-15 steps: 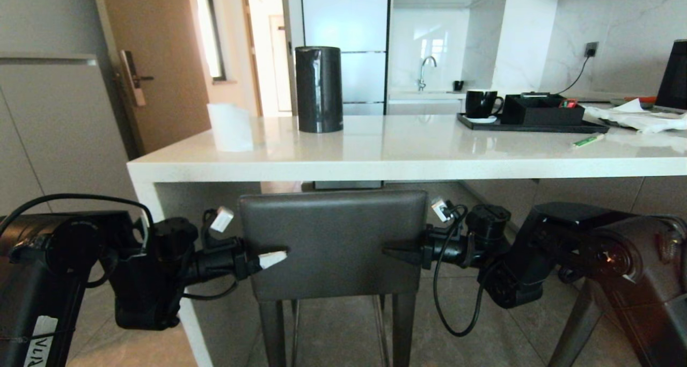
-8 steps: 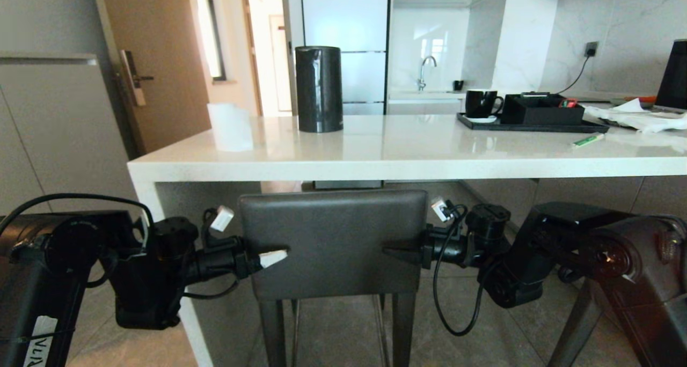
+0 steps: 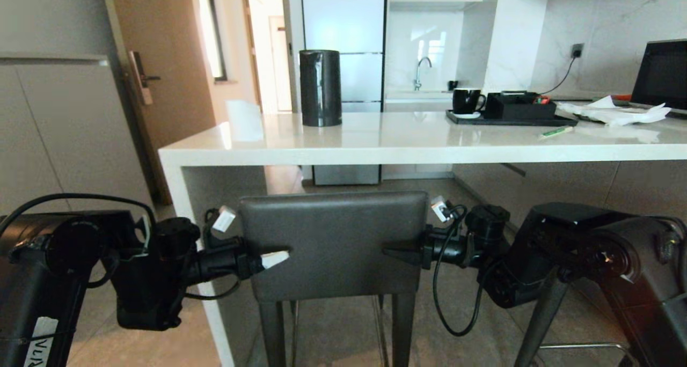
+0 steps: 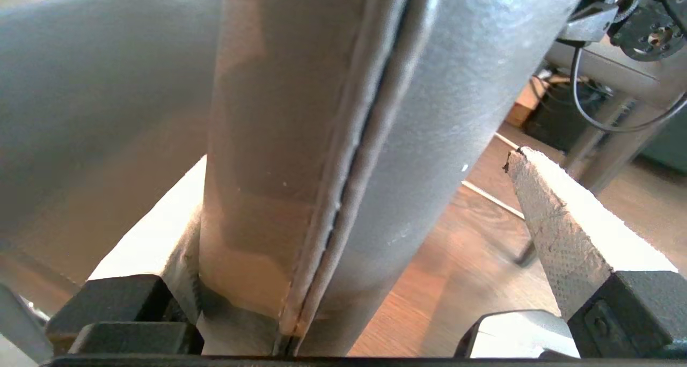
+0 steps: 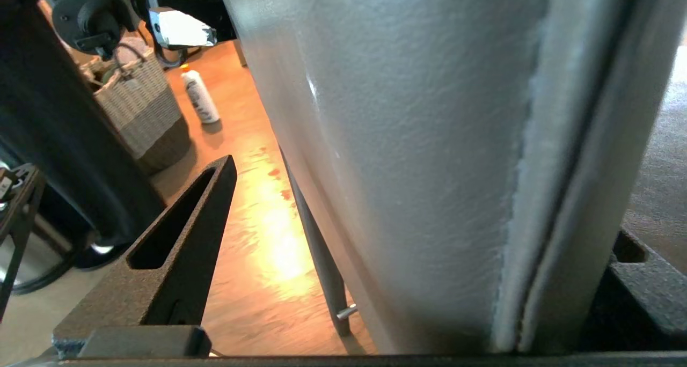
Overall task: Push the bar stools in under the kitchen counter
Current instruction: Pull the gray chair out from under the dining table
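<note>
The dark grey leather bar stool backrest (image 3: 333, 243), long axis level and parallel to the glossy white stone-look kitchen counter (image 3: 408, 152), faces the robot just short of the counter's edge. The left gripper (image 3: 271, 258) and right gripper (image 3: 394, 254) both straddle its side edges with jaws spread wide, clamping nothing. White tape on the left arm reads "VLA"

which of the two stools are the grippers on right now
The stool with the grey backrest in the middle of the head view: the left gripper and right gripper straddle its side edges. Only the other stool's legs show, at right.
</note>
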`<state>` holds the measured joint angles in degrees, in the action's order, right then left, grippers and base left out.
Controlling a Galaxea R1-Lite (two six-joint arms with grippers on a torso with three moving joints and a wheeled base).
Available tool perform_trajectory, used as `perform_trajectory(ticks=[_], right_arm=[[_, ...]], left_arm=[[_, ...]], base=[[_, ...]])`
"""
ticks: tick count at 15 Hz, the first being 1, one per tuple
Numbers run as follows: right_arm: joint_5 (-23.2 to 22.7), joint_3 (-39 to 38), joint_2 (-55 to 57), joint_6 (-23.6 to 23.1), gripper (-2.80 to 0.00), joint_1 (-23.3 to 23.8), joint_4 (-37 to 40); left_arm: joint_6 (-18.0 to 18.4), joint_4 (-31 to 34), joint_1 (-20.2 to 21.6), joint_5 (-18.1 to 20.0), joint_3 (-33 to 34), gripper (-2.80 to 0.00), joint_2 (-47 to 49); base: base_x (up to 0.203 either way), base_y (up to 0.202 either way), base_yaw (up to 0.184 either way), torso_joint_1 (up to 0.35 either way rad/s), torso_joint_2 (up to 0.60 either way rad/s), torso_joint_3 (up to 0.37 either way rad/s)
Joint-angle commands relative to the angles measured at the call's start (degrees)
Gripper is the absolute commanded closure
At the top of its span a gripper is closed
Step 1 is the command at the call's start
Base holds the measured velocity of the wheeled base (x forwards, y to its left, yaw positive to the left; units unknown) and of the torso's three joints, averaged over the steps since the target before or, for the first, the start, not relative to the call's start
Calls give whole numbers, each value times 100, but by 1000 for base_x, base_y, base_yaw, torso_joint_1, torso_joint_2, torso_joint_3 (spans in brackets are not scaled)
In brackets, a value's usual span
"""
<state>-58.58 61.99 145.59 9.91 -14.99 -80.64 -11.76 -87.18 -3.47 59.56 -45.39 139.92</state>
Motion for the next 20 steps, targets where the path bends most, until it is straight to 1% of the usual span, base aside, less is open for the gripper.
perform_trajectory(ticks=[1, 15, 20], right_arm=[[-31, 15, 4, 11, -280, -3, -48], [-31, -100, -92, 11, -280, -21, -83], [-31, -189, -147, 11, -280, -21, -147]], left_arm=[[-10, -48, 4, 38, 5, -280, -9], [-10, -48, -66, 33, 145, -280, -211], [77, -48, -136, 29, 209, -280, -220]], base=[[-192, 0, 2, 2, -7, 2], [-195, 0, -2, 3, 3, 3], [-192, 0, -1, 1, 2, 2]])
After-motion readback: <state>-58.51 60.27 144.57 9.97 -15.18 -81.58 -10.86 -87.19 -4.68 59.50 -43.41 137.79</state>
